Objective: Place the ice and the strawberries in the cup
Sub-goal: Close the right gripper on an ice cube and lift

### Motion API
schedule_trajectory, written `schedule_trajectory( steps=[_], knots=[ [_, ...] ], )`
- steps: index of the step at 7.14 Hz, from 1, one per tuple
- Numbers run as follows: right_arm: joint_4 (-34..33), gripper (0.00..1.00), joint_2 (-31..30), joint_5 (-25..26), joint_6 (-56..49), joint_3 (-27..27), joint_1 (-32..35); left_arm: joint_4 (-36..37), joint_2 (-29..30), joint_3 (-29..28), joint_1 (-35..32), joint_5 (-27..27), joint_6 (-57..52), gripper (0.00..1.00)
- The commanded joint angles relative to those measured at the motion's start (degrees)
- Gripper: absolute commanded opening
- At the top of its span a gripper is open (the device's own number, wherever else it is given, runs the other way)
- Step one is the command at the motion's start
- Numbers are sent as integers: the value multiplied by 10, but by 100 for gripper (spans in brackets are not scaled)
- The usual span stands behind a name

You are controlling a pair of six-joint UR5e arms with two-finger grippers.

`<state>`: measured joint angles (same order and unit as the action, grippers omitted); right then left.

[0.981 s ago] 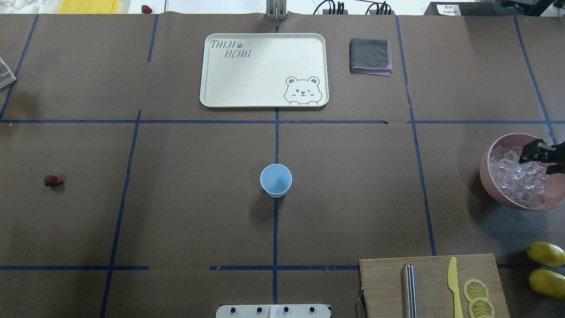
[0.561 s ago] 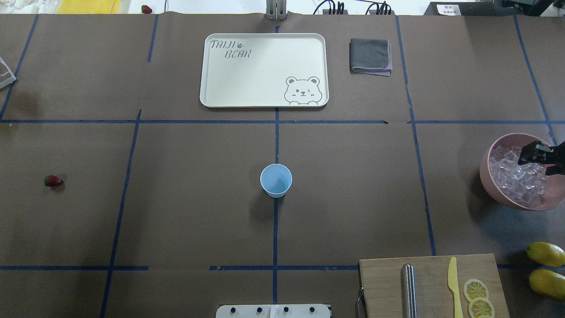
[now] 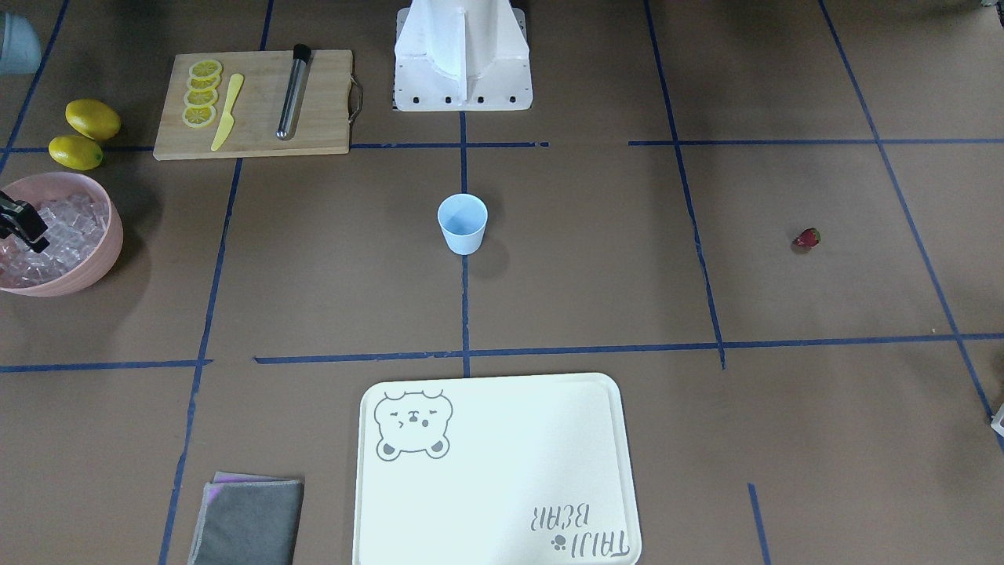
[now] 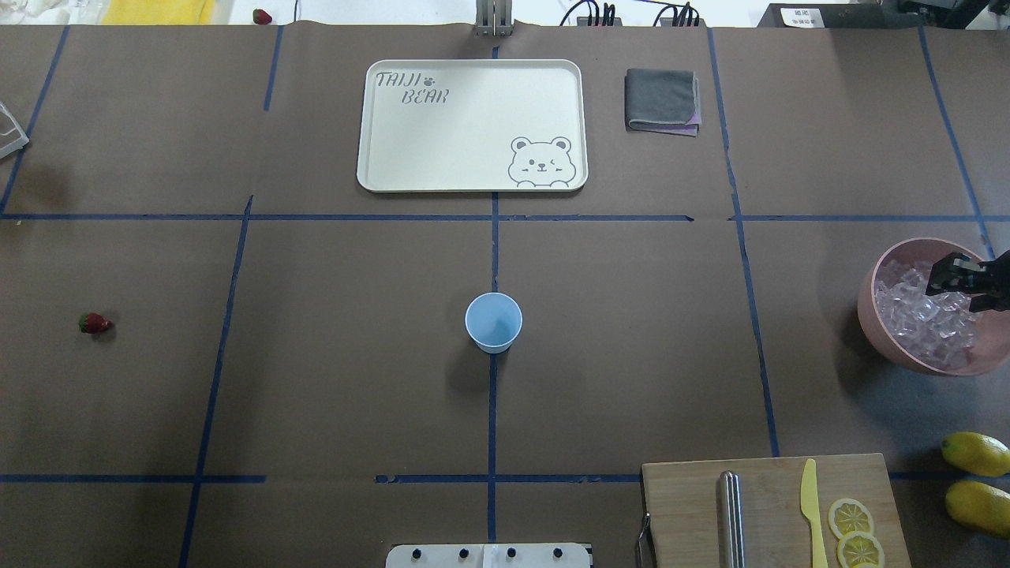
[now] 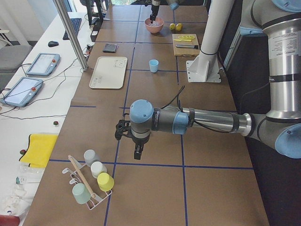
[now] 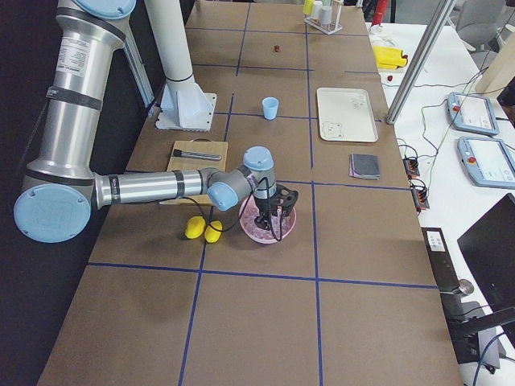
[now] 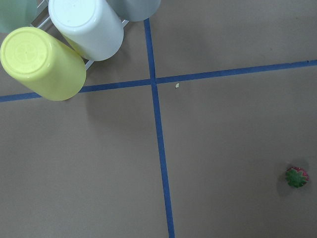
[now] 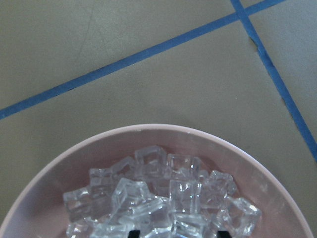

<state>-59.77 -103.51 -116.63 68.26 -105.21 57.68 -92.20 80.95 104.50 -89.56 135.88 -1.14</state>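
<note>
Right now the right jaws are seen apart and lowered into the pink bowl [image 4: 868, 312], with both tips sunk among the ice [image 8: 163, 203] and cubes lying between them. The bowl is set at the right end of the worktop [image 4: 631, 355] and is clipped by the overhead view's right edge. Two lemons [image 4: 975, 454] are placed near it on the robot's side. The cup [image 4: 493, 319] is stood upright at the centre, on the middle tape line [image 4: 491, 410], with its mouth up and its floor shown bare. Open worktop is left on every side of the cup. The tray [image 4: 473, 118] is well apart from it toward the far edge, with a grey cloth [image 4: 661, 100] just beside the tray. The cutting board [image 4: 694, 505] is well apart at the near right and runs off the overhead view's bottom edge. The strawberry [image 4: 95, 323] is laid alone on the left half, well apart from the cup, with bare paper all round it. The left jaws are caught only in the side view, pointed down over the left end near the rack [image 5: 89, 186]; whether they are apart or together cannot be told. In the left wrist view the strawberry is placed low at the right edge, and the upturned cups [image 7: 42, 64] are cut off at the upper left corner.
</note>
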Motion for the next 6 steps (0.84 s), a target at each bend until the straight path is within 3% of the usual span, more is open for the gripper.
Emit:
schedule_trajectory(
  steps=[1,6],
  knots=[
    [1,7,1,0,-6,0,0,0,0,0,0,0,0,100],
    [-2,3,-1,-10,-39,-39,38,0,0,-1,0,24,1,100]
  ],
)
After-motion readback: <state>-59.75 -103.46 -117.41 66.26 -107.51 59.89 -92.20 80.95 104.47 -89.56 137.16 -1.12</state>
